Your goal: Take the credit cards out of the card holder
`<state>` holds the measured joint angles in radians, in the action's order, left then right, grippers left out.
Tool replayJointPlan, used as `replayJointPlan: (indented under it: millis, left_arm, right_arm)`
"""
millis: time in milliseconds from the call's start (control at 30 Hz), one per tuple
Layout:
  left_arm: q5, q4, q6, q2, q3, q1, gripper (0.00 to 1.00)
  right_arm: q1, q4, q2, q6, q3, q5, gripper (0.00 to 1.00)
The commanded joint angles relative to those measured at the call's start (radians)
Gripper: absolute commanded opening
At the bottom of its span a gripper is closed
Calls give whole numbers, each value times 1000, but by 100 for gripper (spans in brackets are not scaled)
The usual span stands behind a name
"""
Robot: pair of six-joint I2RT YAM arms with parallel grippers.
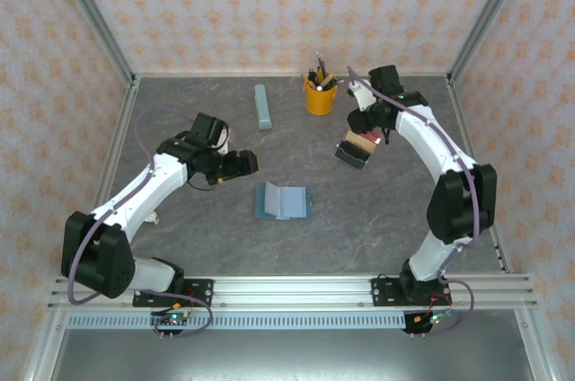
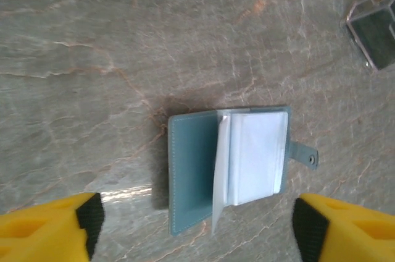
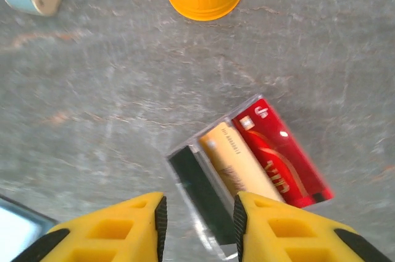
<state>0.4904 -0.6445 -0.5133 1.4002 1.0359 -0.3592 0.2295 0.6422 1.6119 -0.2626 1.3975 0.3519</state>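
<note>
Right pincer (image 3: 199, 228): fingers apart, gripping nothing, poised over the credit cards (image 3: 247, 163). These lie side by side in a clear tray (image 3: 210, 129), far right on the table (image 1: 198, 237), long axes parallel, diagonal to the pincer. Left pincer (image 2: 197, 228): wide apart above the card holder (image 2: 192, 169), which lies mid-table, spread open, pockets seemingly empty, spine running near–far.

The top camera sits high behind the arms (image 1: 135, 194) and looks down on the whole tabletop (image 1: 180, 228). The left wrist camera looks down, close, at the card holder (image 2: 192, 169), the right one at the credit cards (image 3: 271, 154); the top camera sees both.
</note>
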Motion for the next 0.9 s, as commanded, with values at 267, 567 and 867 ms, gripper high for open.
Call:
replayJointPlan:
  millis: [267, 567, 867]
  left_arm:
    - [125, 171, -77, 138, -54, -78, 53]
    - [216, 256, -92, 247, -53, -78, 23]
    - [319, 372, -145, 306, -52, -78, 0]
  right_arm:
    - [80, -214, -269, 478, -379, 132, 39]
    - [151, -297, -320, 578, -532, 163, 38]
    - [215, -422, -230, 649, -576, 229, 37]
